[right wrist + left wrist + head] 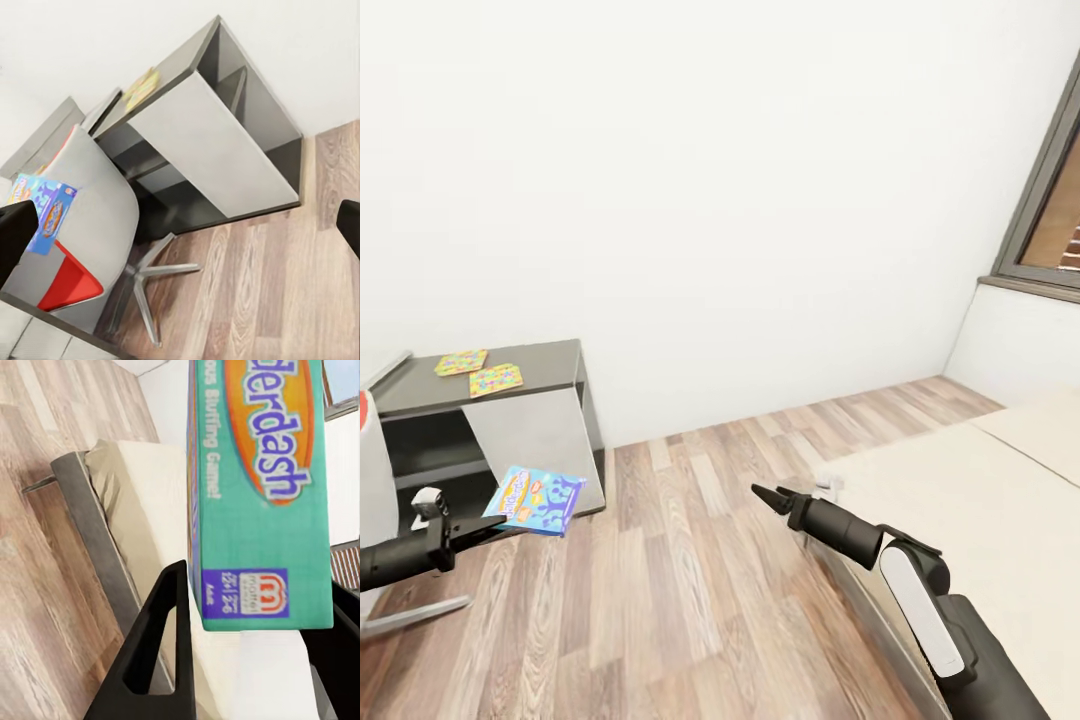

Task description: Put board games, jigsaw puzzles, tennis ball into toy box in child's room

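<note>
Board game in transit between bed and table.

Left gripper, low at the robot's left side with the forearm level, is clamped on one edge of the blue cartoon-printed board game; the left wrist view shows a black finger against the box's teal side. Held at its rim and jutting out flat, the box could, in my judgement, tilt or slide free during travel, or catch the chair on approach. Right gripper points forward over the wood floor, arm bent beside the bed, fingers parted and empty. Farther off, the two jigsaw puzzles lie side by side on the table, its dark wing against the white wall.
</note>
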